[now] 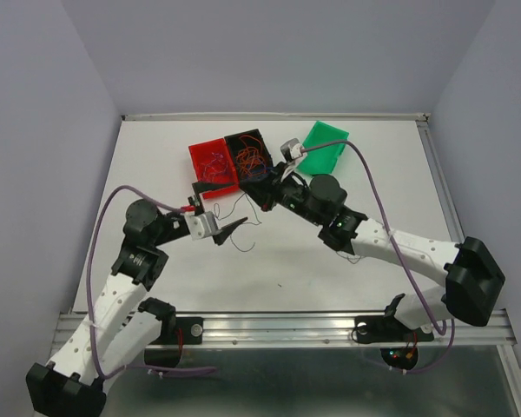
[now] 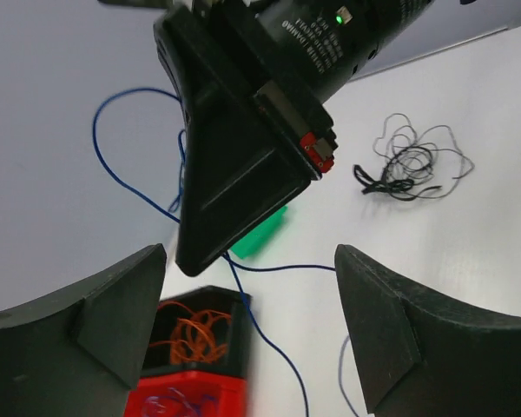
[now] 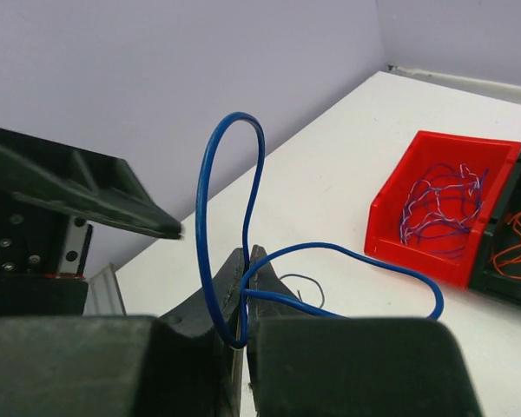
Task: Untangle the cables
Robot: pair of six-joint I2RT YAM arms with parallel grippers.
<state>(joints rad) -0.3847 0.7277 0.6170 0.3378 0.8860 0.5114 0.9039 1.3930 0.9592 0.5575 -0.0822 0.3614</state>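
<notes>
A blue cable (image 3: pixel 231 165) loops up out of my right gripper (image 3: pixel 250 265), which is shut on it above the table. That same blue cable (image 2: pixel 269 321) trails down between the wide-apart fingers of my left gripper (image 2: pixel 252 334), which is open and holds nothing. In the top view my left gripper (image 1: pixel 222 207) sits just left of my right gripper (image 1: pixel 260 195), in front of the bins. A tangle of black cables (image 2: pixel 412 163) lies loose on the table. The red bin (image 1: pixel 210 165) holds blue-purple strands and the black bin (image 1: pixel 248 153) holds orange ones.
A green bin (image 1: pixel 323 148) stands to the right of the black bin at the back. One thin black strand (image 1: pixel 243 236) curls on the white table in front of the grippers. A metal rail (image 1: pixel 286 326) runs along the near edge.
</notes>
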